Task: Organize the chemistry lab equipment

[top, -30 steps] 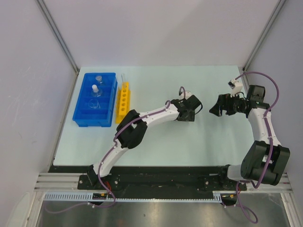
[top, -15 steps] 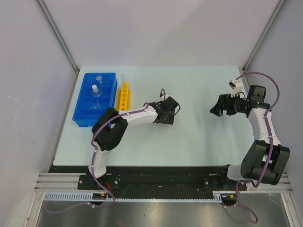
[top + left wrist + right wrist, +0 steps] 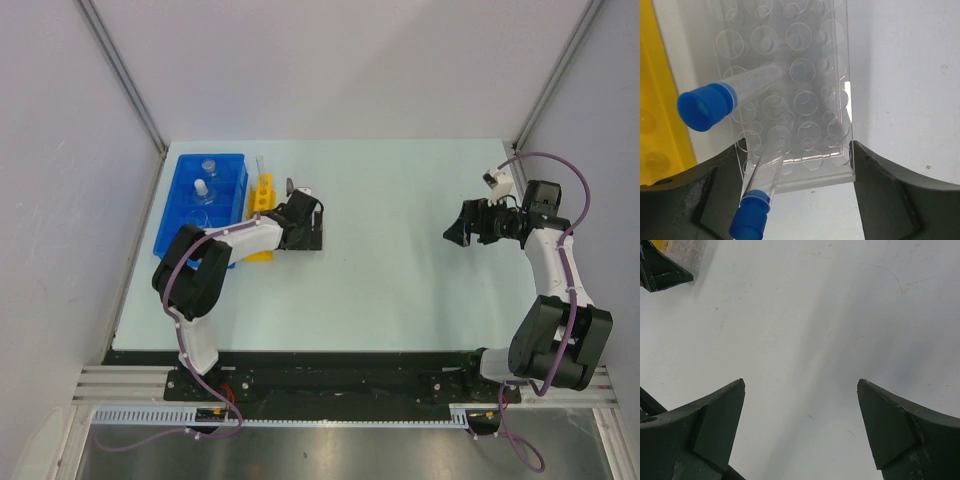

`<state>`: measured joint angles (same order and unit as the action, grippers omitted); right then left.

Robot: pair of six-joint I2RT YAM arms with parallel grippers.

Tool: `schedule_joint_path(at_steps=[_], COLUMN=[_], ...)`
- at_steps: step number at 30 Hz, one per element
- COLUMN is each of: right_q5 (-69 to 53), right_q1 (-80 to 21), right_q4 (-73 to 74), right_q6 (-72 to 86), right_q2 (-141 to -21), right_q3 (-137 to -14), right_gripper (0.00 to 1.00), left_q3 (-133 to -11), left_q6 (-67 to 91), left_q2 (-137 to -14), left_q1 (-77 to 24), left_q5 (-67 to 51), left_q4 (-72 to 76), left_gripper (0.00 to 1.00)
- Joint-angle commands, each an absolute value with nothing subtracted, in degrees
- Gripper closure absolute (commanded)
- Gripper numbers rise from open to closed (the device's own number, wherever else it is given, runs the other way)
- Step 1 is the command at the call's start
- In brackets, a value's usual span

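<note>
My left gripper point(image 3: 303, 222) is shut on the sides of a clear holed plastic rack point(image 3: 805, 100). Two clear tubes with blue caps point(image 3: 705, 106) point(image 3: 751, 220) lean in it. In the left wrist view the gripper point(image 3: 796, 147) holds it just right of the yellow holed tube rack point(image 3: 660, 100). In the top view the yellow rack point(image 3: 260, 205) lies beside the blue compartmented tray point(image 3: 180, 245), which holds small clear flasks point(image 3: 202, 190). A thin clear tube point(image 3: 260, 164) stands at the yellow rack's far end. My right gripper point(image 3: 455, 228) is open and empty over bare table point(image 3: 801, 382).
Grey walls with metal corner posts close in the pale green table at the back and sides. The tray and yellow rack stand at the far left. The left arm's gripper shows in the top left corner of the right wrist view point(image 3: 660, 270).
My left arm has swung left across the table with the clear rack, from the middle to right beside the yellow rack. The right arm has not moved.
</note>
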<state>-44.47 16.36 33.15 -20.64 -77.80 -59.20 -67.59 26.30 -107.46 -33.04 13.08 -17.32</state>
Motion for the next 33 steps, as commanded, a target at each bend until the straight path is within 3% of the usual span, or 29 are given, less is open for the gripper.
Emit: schedule_joint_path(at_steps=[1, 6, 10, 23, 25, 33], right_q5=[-45.62, -45.62, -45.79, -46.32, -46.41, -46.76], right_q1=[16.70, 16.87, 16.96, 17.58, 17.75, 18.19], right_q4=[33.13, 33.13, 33.22, 33.31, 33.31, 33.40], right_q6=[-21.45, -21.45, -21.45, -21.45, -21.45, -21.45], right_q2=[-77.96, -78.05, -78.05, -77.96, -77.96, -77.87], right_q3=[-59.33, -59.33, -59.33, -59.41, -59.41, -59.33], right_gripper=[0.01, 0.00, 0.00, 0.00, 0.00, 0.00], left_q3=[-66.71, -67.06, -67.41, -69.26, -69.43, -69.96], left_q6=[23.38, 22.59, 21.80, 21.27, 21.18, 20.57], left_q2=[-105.03, -105.38, -105.29, -103.62, -103.36, -101.78], left_q1=[-31.47, -30.50, -30.23, -30.15, -30.15, -30.23], left_q5=[13.00, 13.10, 13.09, 13.27, 13.10, 11.78], left_q4=[-17.58, -18.54, -19.42, -22.50, -22.76, -23.29], left_gripper=[0.53, 0.49, 0.36, 0.13, 0.06, 0.04])
